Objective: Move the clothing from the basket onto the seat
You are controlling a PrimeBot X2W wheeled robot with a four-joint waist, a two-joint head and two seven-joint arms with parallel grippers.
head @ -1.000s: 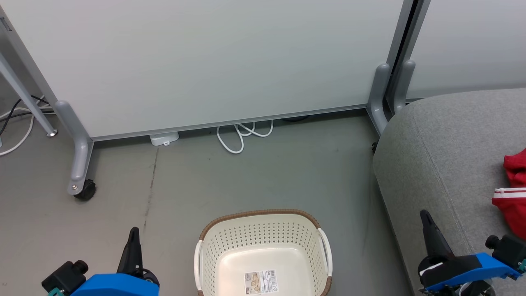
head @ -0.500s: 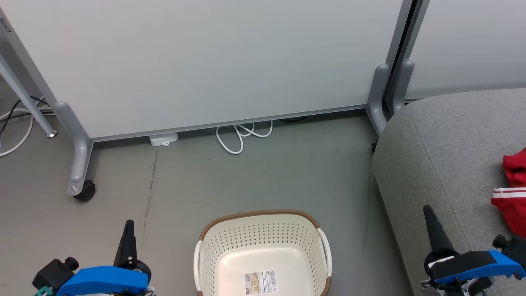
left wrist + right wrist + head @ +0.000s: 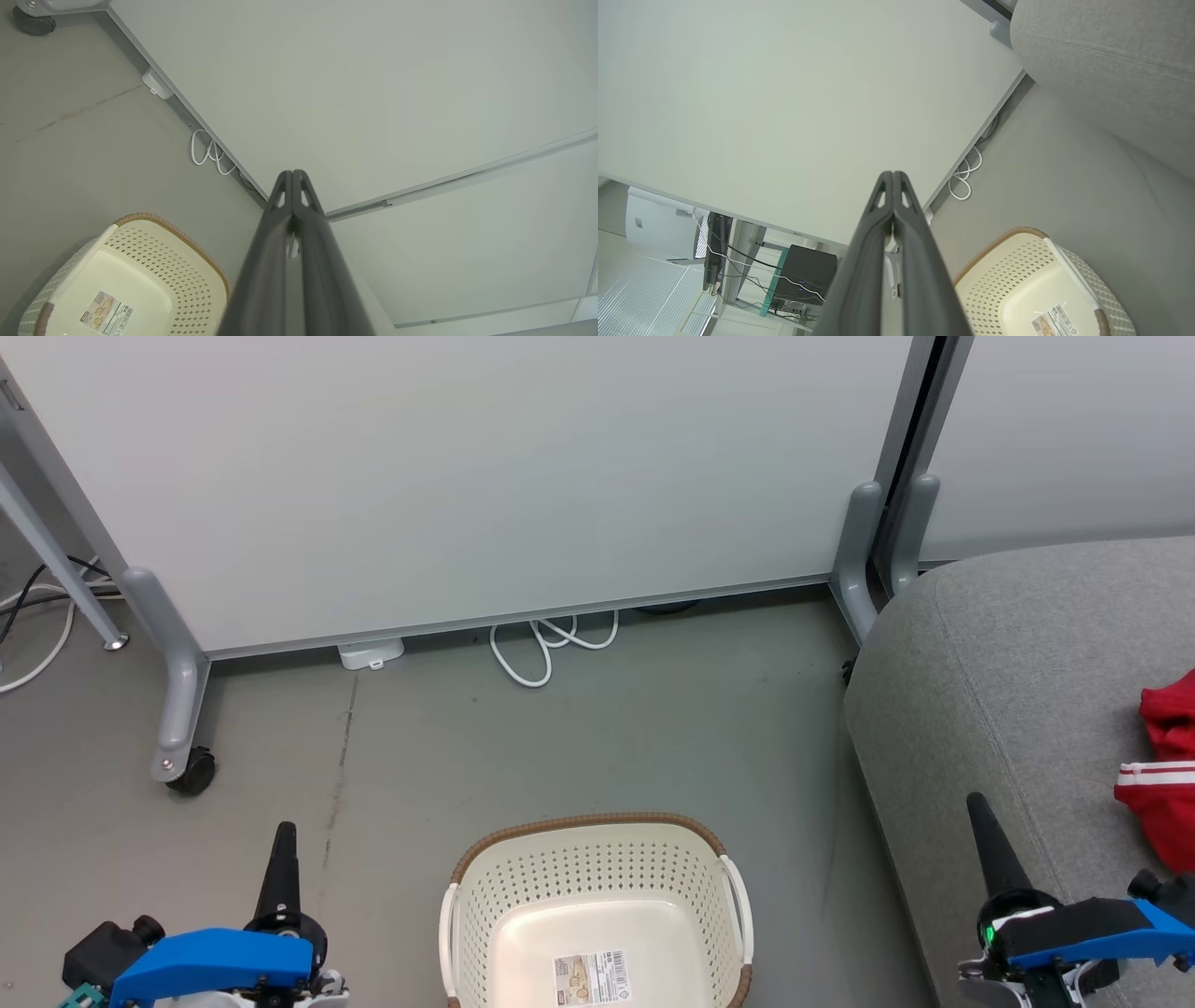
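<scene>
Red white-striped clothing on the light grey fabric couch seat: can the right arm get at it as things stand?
Probably yes. The right gripper, shut, is close to the seat, and only bare upholstery shows between it and the clothing. Its jaws would need opening first.

floor (image 3: 607, 737): basket (image 3: 597, 870), white cable (image 3: 540, 661) | seat (image 3: 990, 691): red clothing (image 3: 1167, 798)
</scene>
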